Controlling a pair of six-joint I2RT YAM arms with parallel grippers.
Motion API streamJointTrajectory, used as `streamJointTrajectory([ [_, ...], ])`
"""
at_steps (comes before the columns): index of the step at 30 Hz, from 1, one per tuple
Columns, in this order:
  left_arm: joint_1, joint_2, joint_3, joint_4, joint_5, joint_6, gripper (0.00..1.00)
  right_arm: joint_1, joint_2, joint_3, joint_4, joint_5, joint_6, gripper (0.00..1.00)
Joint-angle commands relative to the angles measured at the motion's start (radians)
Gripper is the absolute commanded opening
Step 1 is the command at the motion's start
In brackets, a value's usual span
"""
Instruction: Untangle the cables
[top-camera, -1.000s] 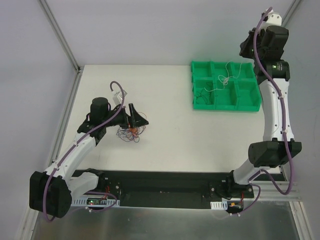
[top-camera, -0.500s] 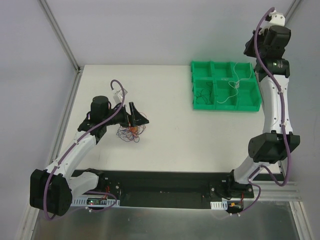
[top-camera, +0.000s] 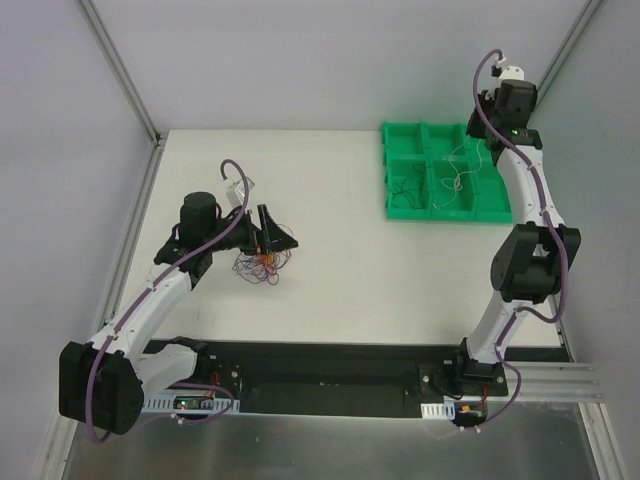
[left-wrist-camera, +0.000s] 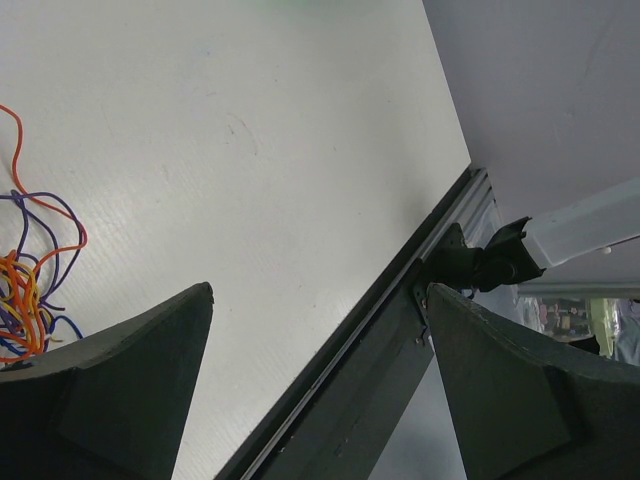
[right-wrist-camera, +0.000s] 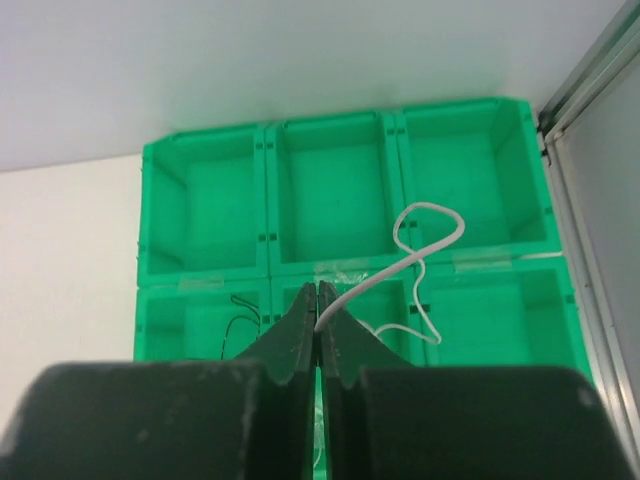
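A small knot of cables (top-camera: 258, 266), orange, red, blue-purple and black, lies on the white table at the left. My left gripper (top-camera: 278, 240) hovers just beyond the knot, open and empty. In the left wrist view (left-wrist-camera: 320, 292) the orange and purple strands (left-wrist-camera: 30, 290) show at the left edge beside its left finger. My right gripper (right-wrist-camera: 319, 290) is shut on one end of a white cable (right-wrist-camera: 420, 245), held above the green tray (right-wrist-camera: 265, 265). The cable's loose end curls down into the tray (top-camera: 458, 178). A black cable (right-wrist-camera: 240, 320) lies in a near-left compartment.
The green tray (top-camera: 500, 205) has six compartments and stands at the back right of the table. The black base rail (left-wrist-camera: 400, 330) runs along the table's near edge. Grey walls and metal frame posts enclose the table.
My right arm has swung down and to the left over the tray with the white cable in its grip, and the cable has shifted across the compartments. The left arm and the knot have not moved.
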Motion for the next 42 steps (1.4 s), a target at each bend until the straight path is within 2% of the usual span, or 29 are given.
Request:
streamJointTrajectory([
  [1, -0.008, -0.030, 0.016, 0.011, 0.011, 0.000, 0.87, 0.002, -0.037, -0.074, 0.043, -0.037, 0.046, 0.00],
  [9, -0.011, -0.036, 0.004, 0.006, 0.006, -0.005, 0.87, 0.007, -0.101, -0.333, 0.084, -0.105, 0.184, 0.00],
  [13, -0.012, -0.038, -0.010, -0.006, -0.017, -0.011, 0.87, 0.008, -0.081, -0.414, 0.112, -0.117, 0.199, 0.00],
  [22, -0.011, -0.081, -0.030, -0.095, -0.107, 0.013, 0.86, 0.007, 0.101, -0.244, -0.049, -0.007, 0.149, 0.00],
  [30, -0.011, -0.090, -0.039, -0.125, -0.147, 0.024, 0.85, 0.010, 0.153, -0.252, -0.080, 0.026, 0.146, 0.00],
  [32, -0.011, -0.096, -0.030, -0.165, -0.208, 0.027, 0.86, 0.010, 0.167, -0.220, -0.118, 0.036, 0.135, 0.00],
  [34, -0.009, -0.116, -0.024, -0.240, -0.360, 0.007, 0.86, 0.008, 0.157, -0.194, -0.149, 0.036, 0.135, 0.02],
  [37, 0.000, -0.157, -0.022, -0.296, -0.500, -0.017, 0.88, 0.010, 0.112, -0.183, -0.172, 0.023, 0.133, 0.07],
  [39, 0.008, -0.184, -0.022, -0.320, -0.555, -0.027, 0.89, 0.010, 0.083, -0.154, -0.242, 0.036, 0.133, 0.16],
  [40, 0.012, -0.199, -0.019, -0.332, -0.581, -0.033, 0.90, 0.010, 0.062, -0.143, -0.279, 0.070, 0.130, 0.22],
  [42, 0.029, -0.217, -0.013, -0.366, -0.642, -0.053, 0.92, 0.013, -0.015, -0.180, -0.313, 0.113, 0.127, 0.42],
])
